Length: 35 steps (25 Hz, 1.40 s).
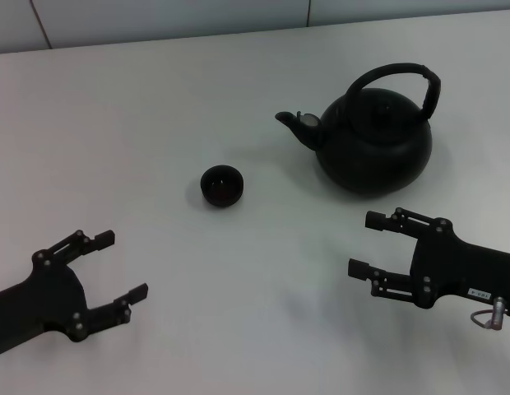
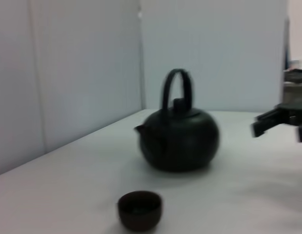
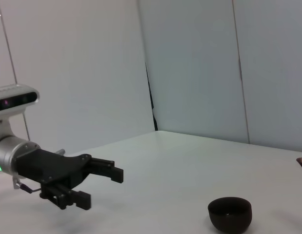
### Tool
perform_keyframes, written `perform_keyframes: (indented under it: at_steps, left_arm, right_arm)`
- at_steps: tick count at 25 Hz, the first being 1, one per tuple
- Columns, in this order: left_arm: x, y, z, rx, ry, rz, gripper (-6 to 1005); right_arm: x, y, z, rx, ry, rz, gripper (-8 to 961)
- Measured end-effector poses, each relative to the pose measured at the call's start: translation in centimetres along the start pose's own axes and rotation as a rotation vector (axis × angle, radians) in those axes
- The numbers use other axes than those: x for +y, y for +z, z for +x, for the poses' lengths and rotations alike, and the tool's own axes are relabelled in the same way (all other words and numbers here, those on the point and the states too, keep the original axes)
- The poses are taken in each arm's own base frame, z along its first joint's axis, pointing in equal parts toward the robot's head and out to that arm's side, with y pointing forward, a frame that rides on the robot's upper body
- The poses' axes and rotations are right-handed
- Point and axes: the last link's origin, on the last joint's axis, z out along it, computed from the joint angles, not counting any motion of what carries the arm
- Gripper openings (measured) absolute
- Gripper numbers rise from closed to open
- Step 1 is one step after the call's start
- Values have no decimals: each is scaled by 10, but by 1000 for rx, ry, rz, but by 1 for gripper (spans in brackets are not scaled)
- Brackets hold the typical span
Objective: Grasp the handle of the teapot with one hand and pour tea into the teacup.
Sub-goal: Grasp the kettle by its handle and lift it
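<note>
My right gripper [image 1: 360, 244] hangs wide open and empty just short of the teapot [image 1: 372, 141], whose handle [image 1: 396, 76] arches beyond it; my left gripper [image 1: 122, 265], open and empty, idles near the teacup [image 1: 221, 186].

The head view looks down and forward from above onto a white table [image 1: 156, 99], taking in both grippers, the teacup [image 1: 221, 185] and the teapot [image 1: 372, 132]. The left wrist view sits low, near table height, facing across the table: teacup [image 2: 139, 209] close, teapot [image 2: 179, 132] behind it, the right gripper [image 2: 277, 124] at the frame edge. The right wrist view, also low, faces the opposite way, showing the teacup [image 3: 230, 213] and the left gripper [image 3: 95, 185] beyond. All three views share the teacup.
</note>
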Motion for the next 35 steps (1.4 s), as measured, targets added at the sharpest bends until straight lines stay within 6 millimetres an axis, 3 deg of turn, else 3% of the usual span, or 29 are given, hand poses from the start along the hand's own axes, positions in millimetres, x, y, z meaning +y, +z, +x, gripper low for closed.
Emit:
perform_keyframes:
  at_steps: [4, 19, 26, 35]
  left_arm:
    - [1, -2, 5, 2, 2, -73, 856]
    - [-6, -2, 9, 10, -3, -62, 856]
    - [-6, -2, 10, 12, -12, -60, 856]
    - [-8, -5, 11, 16, -17, -56, 856]
  right_arm:
    - [0, 0, 0, 0, 0, 0, 774]
    - [11, -2, 6, -60, 25, 48, 774]
    - [26, -7, 11, -305, -60, 445, 774]
    - [21, 2, 19, -310, -73, 847, 774]
